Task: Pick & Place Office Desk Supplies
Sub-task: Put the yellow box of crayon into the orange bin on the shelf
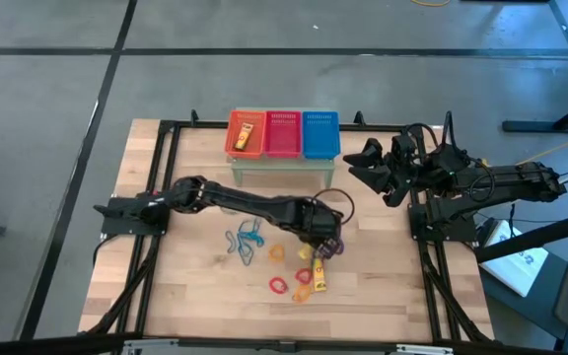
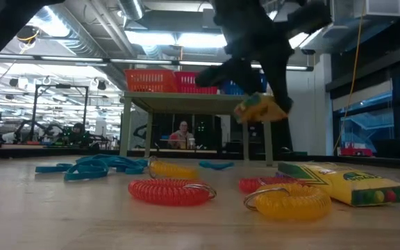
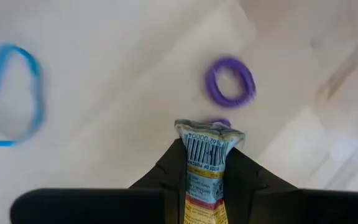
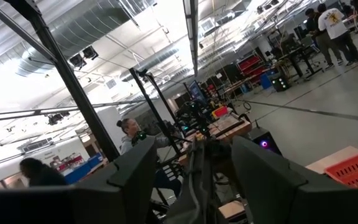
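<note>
Showing a barcode, the pincer-held yellow box (image 3: 207, 168).

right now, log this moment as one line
left hand: shut on crayon box, lifted above table | right hand: open, idle beside baskets

Left tool (image 3: 207, 163) clamped; right tool (image 4: 194, 180) parted.

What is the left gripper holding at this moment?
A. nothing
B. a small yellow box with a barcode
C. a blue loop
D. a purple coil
B. The left wrist view shows the left gripper shut on the small yellow box, its barcode end sticking out, lifted above the purple coil on the table.
</note>
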